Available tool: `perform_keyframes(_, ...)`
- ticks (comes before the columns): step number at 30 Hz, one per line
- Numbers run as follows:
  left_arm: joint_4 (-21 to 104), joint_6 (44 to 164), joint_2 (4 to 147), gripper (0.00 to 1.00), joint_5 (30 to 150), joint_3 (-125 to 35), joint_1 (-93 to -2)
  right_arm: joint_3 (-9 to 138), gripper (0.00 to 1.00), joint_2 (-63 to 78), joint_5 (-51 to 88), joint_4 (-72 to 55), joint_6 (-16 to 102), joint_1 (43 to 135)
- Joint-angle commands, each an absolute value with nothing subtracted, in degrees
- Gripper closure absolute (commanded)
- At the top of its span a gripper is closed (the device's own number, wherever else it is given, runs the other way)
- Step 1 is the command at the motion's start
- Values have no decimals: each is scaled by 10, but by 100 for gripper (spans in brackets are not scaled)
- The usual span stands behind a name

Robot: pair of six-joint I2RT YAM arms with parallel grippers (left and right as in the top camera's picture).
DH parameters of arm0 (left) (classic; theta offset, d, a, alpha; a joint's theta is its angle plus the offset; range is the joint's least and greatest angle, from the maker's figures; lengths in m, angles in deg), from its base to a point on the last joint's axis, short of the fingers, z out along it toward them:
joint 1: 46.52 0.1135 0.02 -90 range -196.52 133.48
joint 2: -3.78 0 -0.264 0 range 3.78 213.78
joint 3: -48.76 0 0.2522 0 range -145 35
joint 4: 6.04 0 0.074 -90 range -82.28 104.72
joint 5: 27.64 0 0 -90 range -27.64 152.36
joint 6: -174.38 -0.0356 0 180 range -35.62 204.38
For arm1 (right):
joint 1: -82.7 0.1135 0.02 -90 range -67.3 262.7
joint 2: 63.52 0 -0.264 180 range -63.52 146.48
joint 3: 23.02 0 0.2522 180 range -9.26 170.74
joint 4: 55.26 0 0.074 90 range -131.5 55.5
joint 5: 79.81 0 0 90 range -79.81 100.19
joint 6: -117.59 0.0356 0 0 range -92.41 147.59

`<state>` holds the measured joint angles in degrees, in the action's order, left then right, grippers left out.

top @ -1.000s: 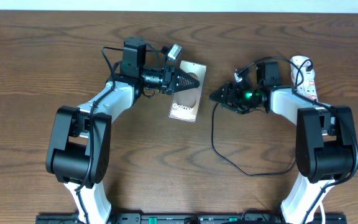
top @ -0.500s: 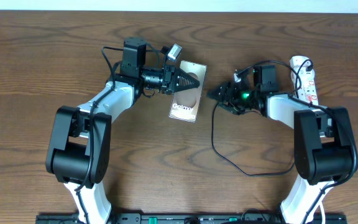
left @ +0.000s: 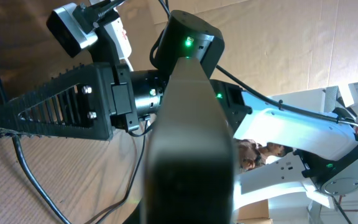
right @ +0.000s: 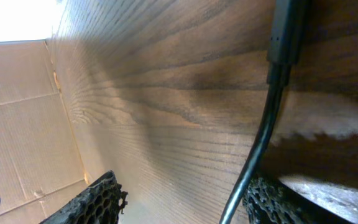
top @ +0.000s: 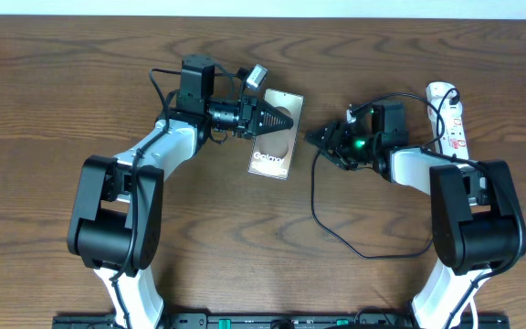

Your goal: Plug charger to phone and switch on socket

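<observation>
The phone (top: 270, 157) is held above the table's middle, "Galaxy" lettering facing up. My left gripper (top: 292, 117) is shut on the phone, holding it. My right gripper (top: 316, 139) is open just right of the phone and pointing at it. The charger (top: 313, 196), a thin black cable, loops from it across the table. In the right wrist view the charger (right: 263, 143) runs between the open fingers (right: 98, 199), close to the right one, and its thicker connector end points away from them. The socket (top: 452, 117) lies at the far right.
The socket's white cord and the black cable cross behind my right wrist (top: 386, 114). In the left wrist view the held phone, seen edge-on, fills the centre. The right gripper's ribbed finger (left: 55, 112) shows at left, above the cable (left: 30, 180) on the wood.
My right wrist has shifted slightly left toward the phone and its jaws have narrowed a little. The left arm and the phone have not moved.
</observation>
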<state>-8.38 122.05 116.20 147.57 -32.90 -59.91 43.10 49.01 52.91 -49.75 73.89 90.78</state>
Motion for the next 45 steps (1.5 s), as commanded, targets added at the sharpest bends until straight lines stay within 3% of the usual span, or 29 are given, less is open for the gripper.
perform_keyframes(1,-87,1226,1143,93,1494,-344,-598,405,37,524,403,-486,752,908)
perform_keyframes(16,-87,1226,1143,93,1494,-344,-598,405,56,597,378,-589,768,899)
perform_keyframes(19,-87,1226,1143,93,1494,-344,-598,405,69,597,367,-589,768,894)
perform_keyframes(23,-87,1226,1143,92,1494,-344,-598,405,73,597,361,-596,768,893)
perform_keyframes(26,-87,1226,1143,92,1494,-344,-598,405,93,596,382,-612,735,893)
perform_keyframes(28,-87,1226,1143,93,1494,-344,-598,405,99,591,416,-619,714,890)
perform_keyframes(45,-87,1214,1143,92,1524,-344,-620,405,99,351,610,-621,556,834)
